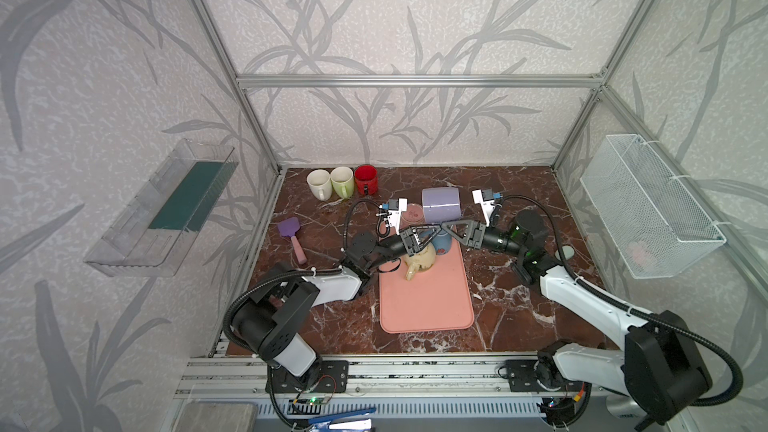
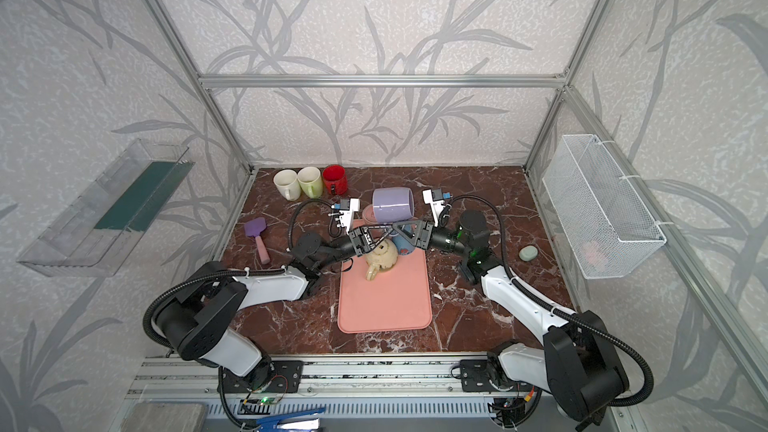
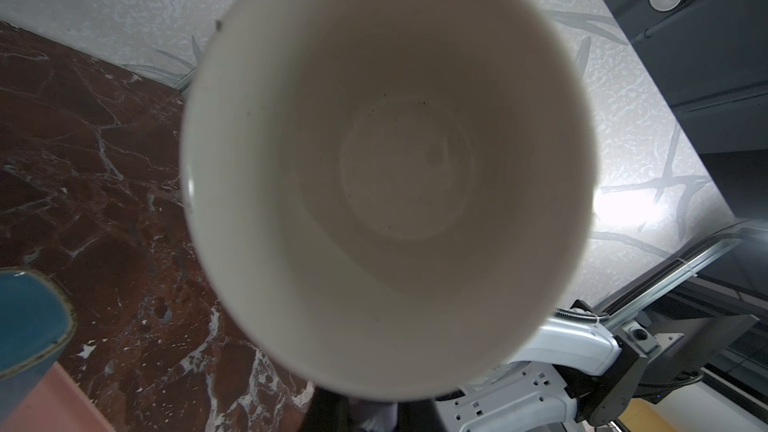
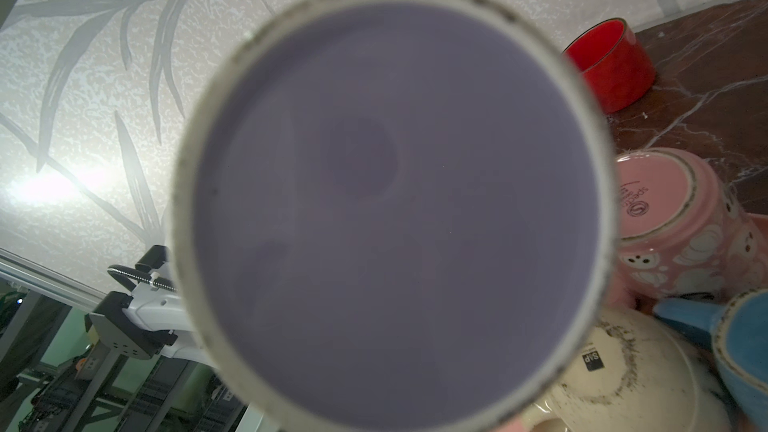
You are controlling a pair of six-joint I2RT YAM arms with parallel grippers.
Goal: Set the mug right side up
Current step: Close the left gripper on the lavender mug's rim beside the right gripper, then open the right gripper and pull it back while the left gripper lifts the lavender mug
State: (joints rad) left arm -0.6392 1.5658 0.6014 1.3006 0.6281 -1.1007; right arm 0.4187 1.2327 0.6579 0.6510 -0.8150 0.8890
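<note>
Lavender mug (image 1: 441, 204) is aloft over the far end of the pink mat (image 1: 428, 301), lying on its side, not yet upright. The left wrist view looks straight into its white inside and the right wrist view onto its flat underside, so I take the mouth to face my left arm. Left hand (image 1: 432, 229) is closed tight, and as far as I can judge it pinches the mug's handle, which hangs down below the body. Right hand (image 1: 452, 228) meets it just under the mug, fingertip to fingertip. I cannot tell how far apart its jaws stand or whether it carries any weight. Main worry: a pinch on the handle, with the heavy body above it. If that is the only hold, the mug may swing or slide out as I roll the wrist to bring the mouth up. Directly below sit the cream mug (image 1: 422, 261), tipped over, and the blue mug (image 1: 443, 243), with the pink mug (image 1: 412, 214) base-up just beyond, so a drop means ceramic on ceramic. Second worry: the two hands are crowded together, and pulling either away could knock the other or the mug. Third: there is little bare desk (image 1: 519, 201) under the mug. I would set it down on the open near part of the mat.
</note>
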